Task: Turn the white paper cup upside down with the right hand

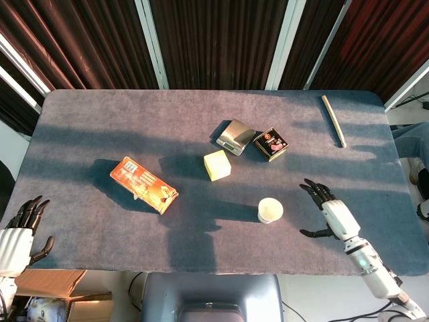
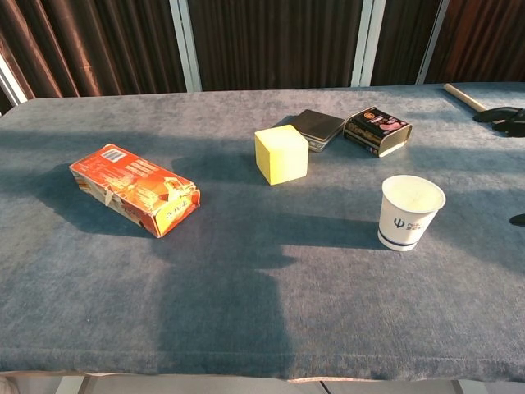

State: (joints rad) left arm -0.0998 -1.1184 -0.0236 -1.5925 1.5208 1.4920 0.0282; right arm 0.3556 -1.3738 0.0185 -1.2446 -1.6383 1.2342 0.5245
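Note:
The white paper cup [image 1: 269,210] [image 2: 408,211] stands upright, mouth up, on the grey table near its front edge. My right hand [image 1: 330,212] hovers to the right of the cup, apart from it, fingers spread and nothing in it. In the chest view only its dark fingertips [image 2: 502,116] poke in at the right edge. My left hand [image 1: 17,233] hangs off the table's front left corner, fingers apart and empty.
An orange snack box [image 1: 143,185] lies at the left. Behind the cup sit a yellow cube [image 1: 217,165], a small silver scale [image 1: 235,136] and a black tin [image 1: 271,144]. A pale stick [image 1: 333,120] lies at the far right.

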